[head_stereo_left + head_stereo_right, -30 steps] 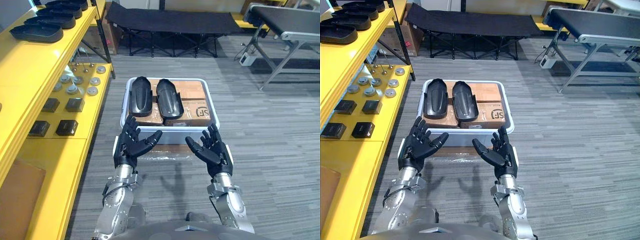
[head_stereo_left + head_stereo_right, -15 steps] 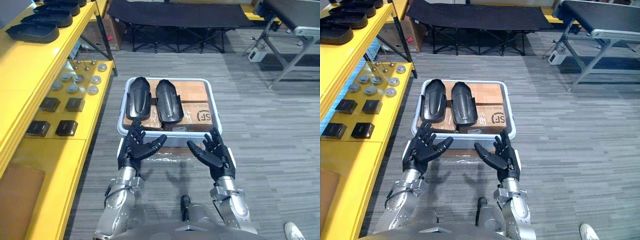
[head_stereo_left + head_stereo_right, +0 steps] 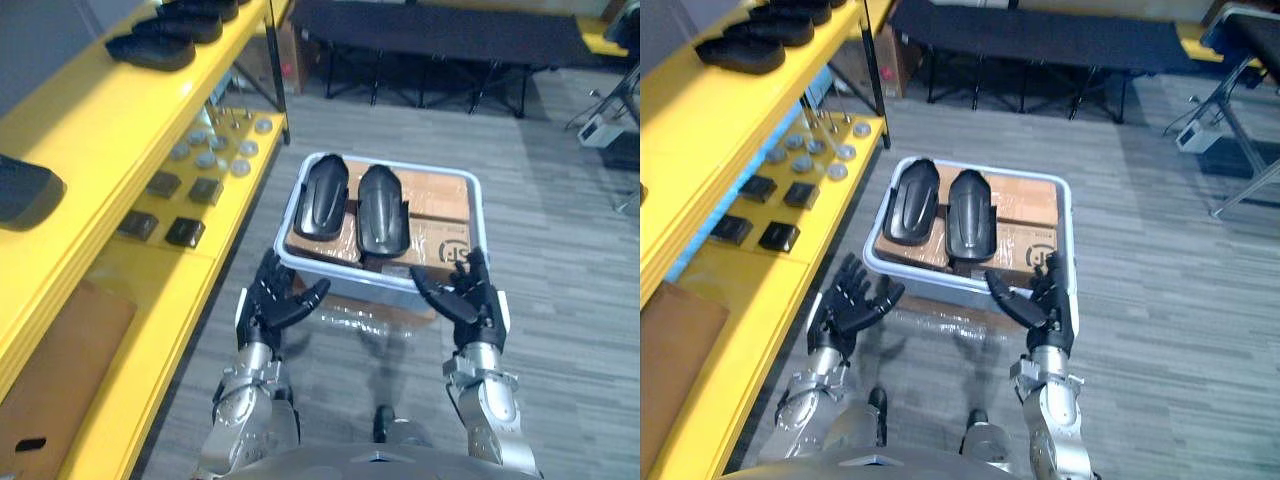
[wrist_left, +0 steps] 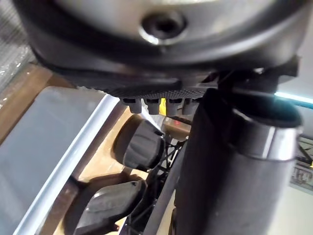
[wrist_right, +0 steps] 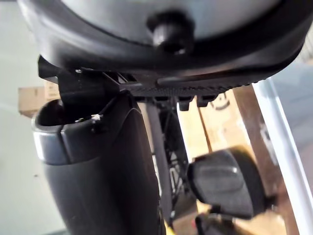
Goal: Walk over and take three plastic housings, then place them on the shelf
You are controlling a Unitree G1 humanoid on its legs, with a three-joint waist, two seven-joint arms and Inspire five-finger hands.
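Now: left robot hand [image 3: 272, 303], right robot hand [image 3: 468, 298] open, empty, palms inward, at near rim of bin [image 3: 350, 280]. Two housings [image 3: 325, 196] side by side on boxes [image 3: 440, 215] inside, just ahead, long axes pointing away; left robot hand looks nearer. Shelf [image 3: 100, 120] at left.

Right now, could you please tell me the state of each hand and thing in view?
bin: packed with cardboard boxes.
left housing: lying on the boxes, untouched.
right housing: lying beside it, untouched.
left hand: open, empty, before the bin.
right hand: open, empty, before the bin.
shelf housings: resting on the yellow shelf.
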